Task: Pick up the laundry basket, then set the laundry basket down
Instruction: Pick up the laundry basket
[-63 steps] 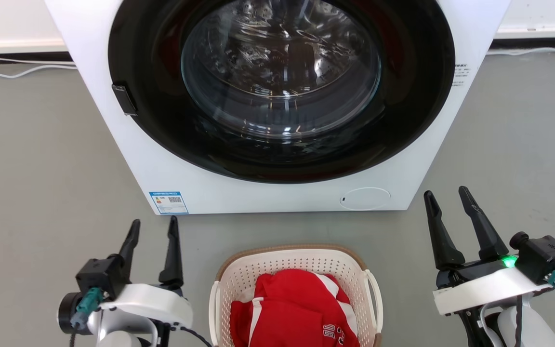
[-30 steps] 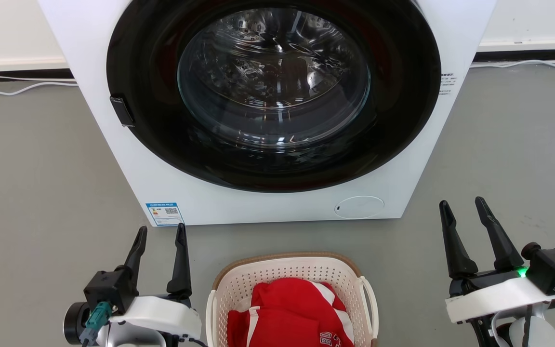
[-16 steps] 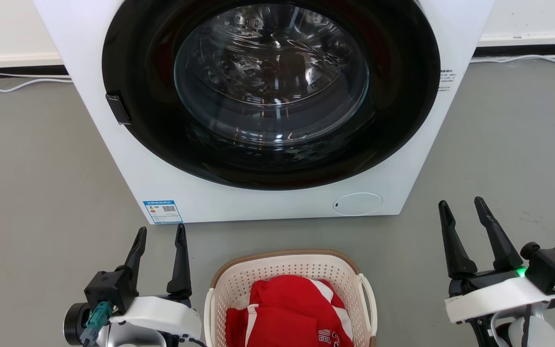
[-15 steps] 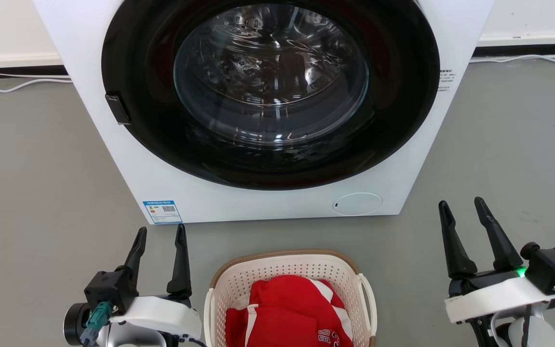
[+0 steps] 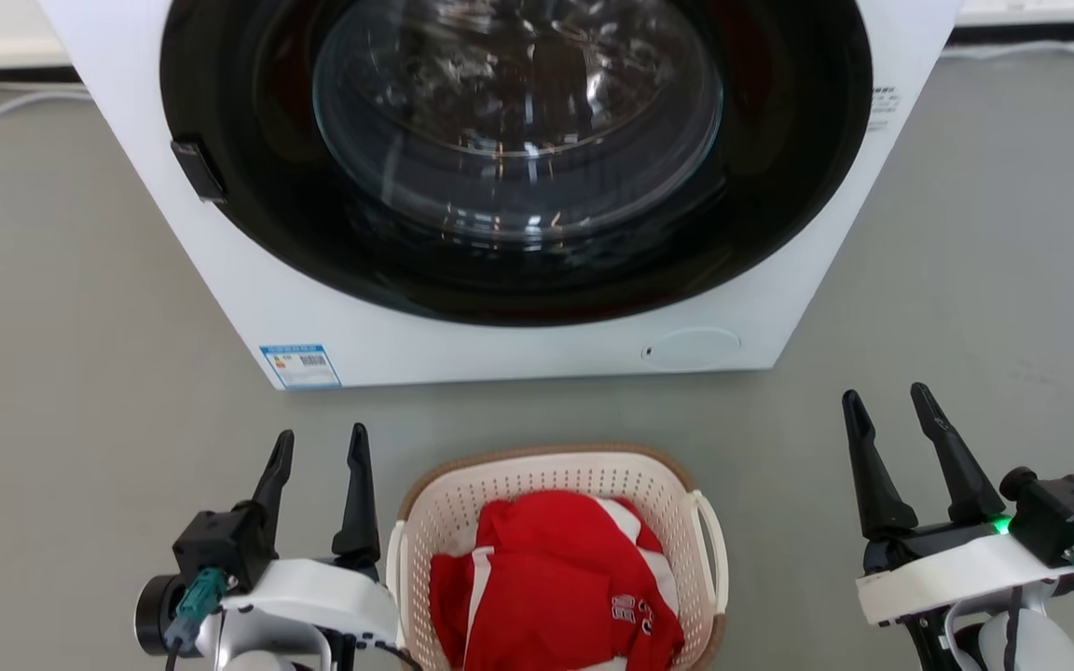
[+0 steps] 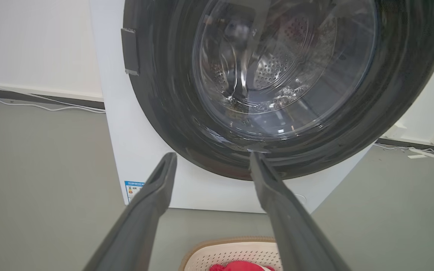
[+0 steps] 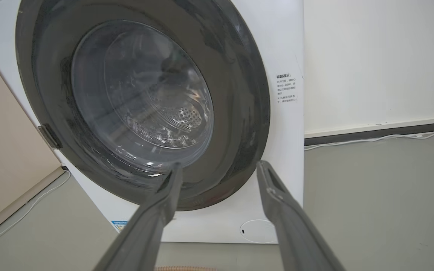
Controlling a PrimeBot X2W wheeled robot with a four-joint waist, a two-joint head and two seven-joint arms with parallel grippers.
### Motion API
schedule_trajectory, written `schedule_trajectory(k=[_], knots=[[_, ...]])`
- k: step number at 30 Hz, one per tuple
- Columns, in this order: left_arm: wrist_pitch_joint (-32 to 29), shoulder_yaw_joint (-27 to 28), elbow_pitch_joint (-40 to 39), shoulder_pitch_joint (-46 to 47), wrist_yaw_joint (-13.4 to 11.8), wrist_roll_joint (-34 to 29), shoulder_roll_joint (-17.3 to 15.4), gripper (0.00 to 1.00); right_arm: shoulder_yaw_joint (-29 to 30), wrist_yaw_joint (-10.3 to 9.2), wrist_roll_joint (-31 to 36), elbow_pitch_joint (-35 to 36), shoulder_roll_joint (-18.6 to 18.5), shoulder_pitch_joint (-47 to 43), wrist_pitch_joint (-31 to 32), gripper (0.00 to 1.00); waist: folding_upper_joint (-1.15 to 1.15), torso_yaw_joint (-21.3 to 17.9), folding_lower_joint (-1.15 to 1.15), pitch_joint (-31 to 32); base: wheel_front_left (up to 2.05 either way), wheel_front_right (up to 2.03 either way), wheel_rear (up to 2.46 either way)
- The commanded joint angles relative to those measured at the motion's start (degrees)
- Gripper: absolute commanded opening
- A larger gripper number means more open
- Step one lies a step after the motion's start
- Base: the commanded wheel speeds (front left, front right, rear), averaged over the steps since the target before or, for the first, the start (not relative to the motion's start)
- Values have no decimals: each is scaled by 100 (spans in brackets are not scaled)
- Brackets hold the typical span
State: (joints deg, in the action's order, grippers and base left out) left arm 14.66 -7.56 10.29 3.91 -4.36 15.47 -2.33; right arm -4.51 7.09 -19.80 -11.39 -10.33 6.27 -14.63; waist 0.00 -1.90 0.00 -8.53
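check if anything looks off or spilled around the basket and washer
Nothing stands out. The laundry basket sits upright on the floor before the washing machine, red garment inside it, nothing spilled. The washer door is shut. The left gripper and right gripper are open and empty.

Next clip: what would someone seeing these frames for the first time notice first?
The white washing machine with its big dark round door dominates the upper part of the head view. In front of it on the grey floor sits the laundry basket, holding a bright red garment. On either side of the basket, the left gripper and right gripper are open and empty, fingers pointing toward the machine.
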Motion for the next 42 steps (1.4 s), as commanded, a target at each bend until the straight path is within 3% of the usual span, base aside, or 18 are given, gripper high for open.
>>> schedule_trajectory(k=[1, 16, 26, 42], knots=[[34, 144, -18, 324, -52, 85, -54, 100, -169, 40, -84, 97, -95, 274, -37, 100, 0, -4, 0, -236, 0, 0, 0], [34, -40, 996, 1210, 0, 324, -54, 100, -542, 40, -458, -643, -335, 907, -37, 100, 0, 100, 0, -1377, 0, 0, 0], [34, -126, 2166, 1829, 109, 435, -54, 100, -897, 40, -795, -1416, -413, 1299, -37, 100, 0, 178, 0, -2084, 0, 0, 0], [34, -629, 3602, 2817, 150, 1245, -54, 100, -1579, 40, -1247, -2654, -573, 1982, -37, 100, 0, 334, 0, -3091, 0, 0, 0]])
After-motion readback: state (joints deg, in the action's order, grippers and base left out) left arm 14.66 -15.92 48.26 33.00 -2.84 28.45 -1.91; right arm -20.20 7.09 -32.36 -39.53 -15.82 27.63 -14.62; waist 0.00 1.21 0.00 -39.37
